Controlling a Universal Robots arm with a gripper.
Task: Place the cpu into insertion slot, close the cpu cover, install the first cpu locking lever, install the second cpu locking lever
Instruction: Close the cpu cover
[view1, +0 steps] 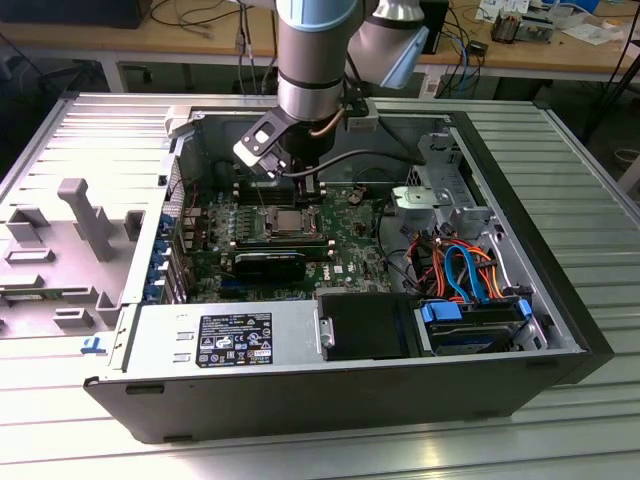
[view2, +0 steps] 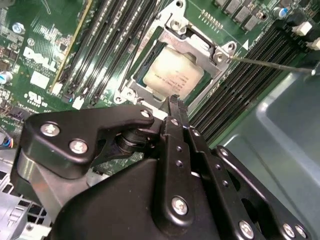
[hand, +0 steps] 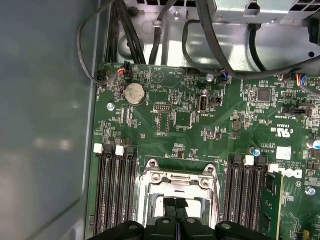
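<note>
My two black fingers are pressed together with nothing between them, and my gripper (view2: 174, 102) (hand: 175, 207) (view1: 306, 192) hangs tip-down just over the small square cpu with its silvery-grey metal top (view2: 172, 75) (view1: 290, 222). The cpu is seated in the square, silver-rimmed insertion slot (view2: 128, 92), and it shows through the window of the thin silver cpu cover frame (view2: 200, 46) (hand: 177, 181) lying around it. A thin metal lever rod (view2: 270, 64) reaches out across the long black memory slots (view2: 240, 85). Around the slot spreads the green motherboard (hand: 190, 125) (view1: 350, 235). It sits inside an open dark grey computer case (view1: 330, 400) lying on its side in the middle of the exterior view. The case rests on a ribbed grey metal table (view1: 580, 160). Grey plastic fixture blocks (view1: 85, 215) sit on the table at the exterior view's left. A wooden workbench strewn with cables (view1: 130, 38) runs along the back of the room.
</note>
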